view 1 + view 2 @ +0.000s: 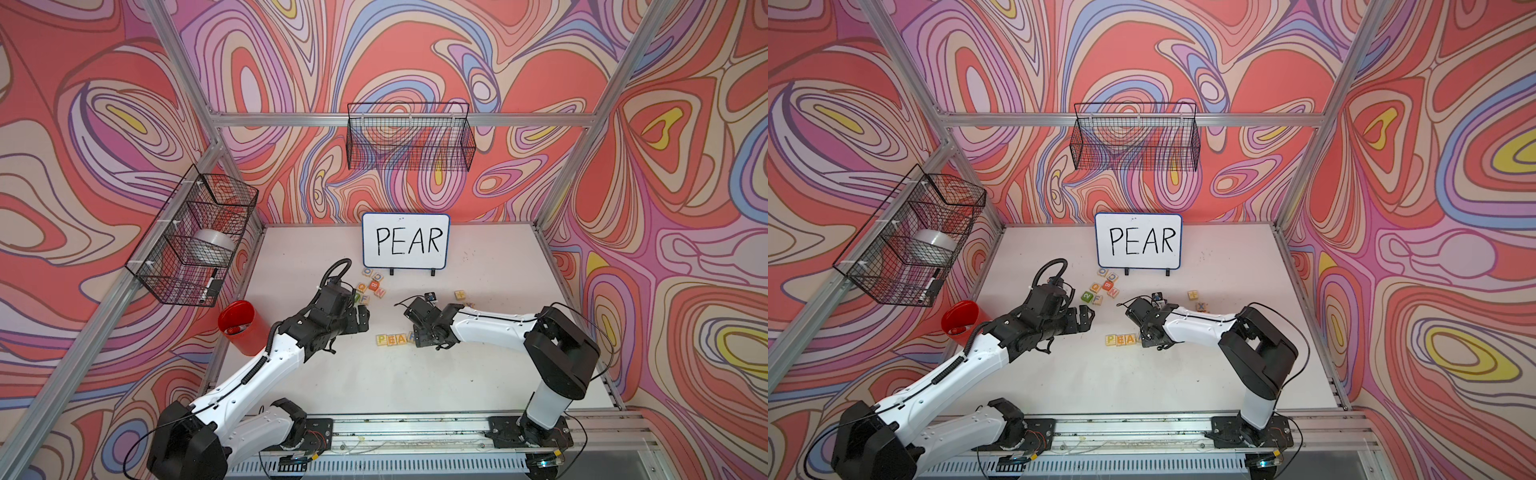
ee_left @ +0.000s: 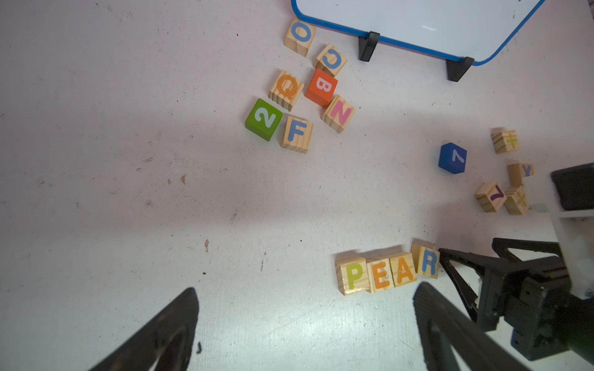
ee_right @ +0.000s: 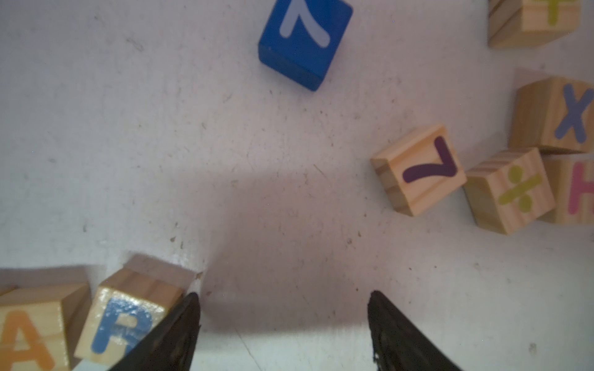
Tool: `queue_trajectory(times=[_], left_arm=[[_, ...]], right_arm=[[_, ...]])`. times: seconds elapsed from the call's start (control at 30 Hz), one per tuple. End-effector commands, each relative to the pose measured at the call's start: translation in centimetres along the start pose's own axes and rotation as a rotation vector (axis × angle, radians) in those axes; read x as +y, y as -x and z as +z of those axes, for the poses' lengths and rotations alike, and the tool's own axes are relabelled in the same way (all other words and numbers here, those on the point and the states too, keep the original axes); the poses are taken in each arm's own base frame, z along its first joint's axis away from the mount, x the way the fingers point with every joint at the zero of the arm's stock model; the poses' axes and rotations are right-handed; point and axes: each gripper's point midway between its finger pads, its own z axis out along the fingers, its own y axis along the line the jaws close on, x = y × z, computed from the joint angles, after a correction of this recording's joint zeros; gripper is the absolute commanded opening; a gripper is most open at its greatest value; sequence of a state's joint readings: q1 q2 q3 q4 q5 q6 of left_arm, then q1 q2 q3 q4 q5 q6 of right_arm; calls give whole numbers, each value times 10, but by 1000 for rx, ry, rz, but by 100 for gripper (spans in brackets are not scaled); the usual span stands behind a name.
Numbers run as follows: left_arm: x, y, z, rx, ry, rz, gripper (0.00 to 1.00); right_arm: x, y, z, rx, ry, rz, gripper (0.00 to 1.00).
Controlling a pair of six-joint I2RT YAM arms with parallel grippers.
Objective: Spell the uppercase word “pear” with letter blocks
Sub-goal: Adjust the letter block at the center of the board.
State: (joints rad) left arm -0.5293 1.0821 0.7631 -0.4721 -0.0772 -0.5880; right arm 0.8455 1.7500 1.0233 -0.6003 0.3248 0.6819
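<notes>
The four letter blocks lie in a row on the white table: yellow P, orange E, orange A and blue R. The R block sits slightly turned and a little behind the A. My right gripper is open just right of the row, with nothing between its fingers; one fingertip is at the R block's side. My left gripper hangs wide open and empty, left of the row. In both top views P, E and A show, and the right gripper covers the R.
A whiteboard reading PEAR stands at the back. Loose blocks O, C, Q, B, N, F and a green 2 lie behind the left gripper. A blue 7 cube and several wooden blocks lie behind the right arm. A red cup stands left.
</notes>
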Motion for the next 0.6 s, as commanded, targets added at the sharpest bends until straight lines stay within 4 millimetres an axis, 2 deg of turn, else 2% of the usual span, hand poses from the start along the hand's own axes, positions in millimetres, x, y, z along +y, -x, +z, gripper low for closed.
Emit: queue_trajectory(times=[0.0, 0.23, 0.57], left_arm=[[2, 1, 0, 0, 7, -11, 100], [2, 0, 1, 2, 11, -11, 100], [5, -2, 2, 7, 21, -11, 100]], right_arm=[[8, 11, 1, -24, 26, -6, 84], [9, 11, 11, -11, 5, -74, 84], [14, 10, 12, 6, 25, -76, 84]])
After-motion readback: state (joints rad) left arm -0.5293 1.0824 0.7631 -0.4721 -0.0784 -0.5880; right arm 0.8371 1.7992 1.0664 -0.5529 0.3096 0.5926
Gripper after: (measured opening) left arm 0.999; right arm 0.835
